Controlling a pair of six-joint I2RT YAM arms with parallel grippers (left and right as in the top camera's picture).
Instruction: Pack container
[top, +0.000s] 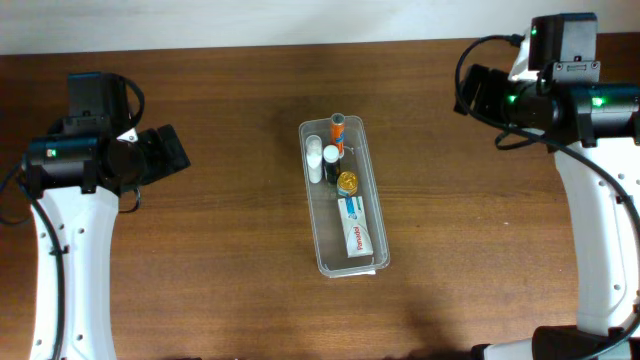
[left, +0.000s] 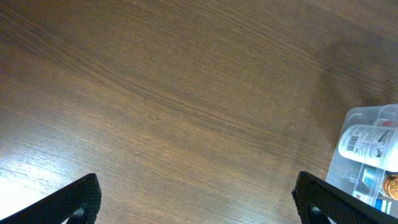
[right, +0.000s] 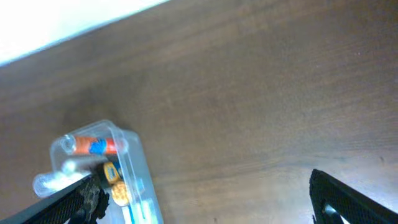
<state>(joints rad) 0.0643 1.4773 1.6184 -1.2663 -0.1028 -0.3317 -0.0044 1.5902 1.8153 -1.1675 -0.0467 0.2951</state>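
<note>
Container (top: 318, 218) lies well apart from my left claw (left: 196, 202) and right claw (right: 202, 199); I see both spread wide, empty.

The table (top: 200, 250) is brown wood grain, smooth with a soft sheen (glare whitens a patch in the left wrist view). The container (top: 330, 240) is clear, glossy plastic. Inside, the tube (top: 353, 225) looks slick white plastic and the cap (top: 347, 181) shiny gold. The arms (top: 75, 250) wear smooth white shells.
</note>
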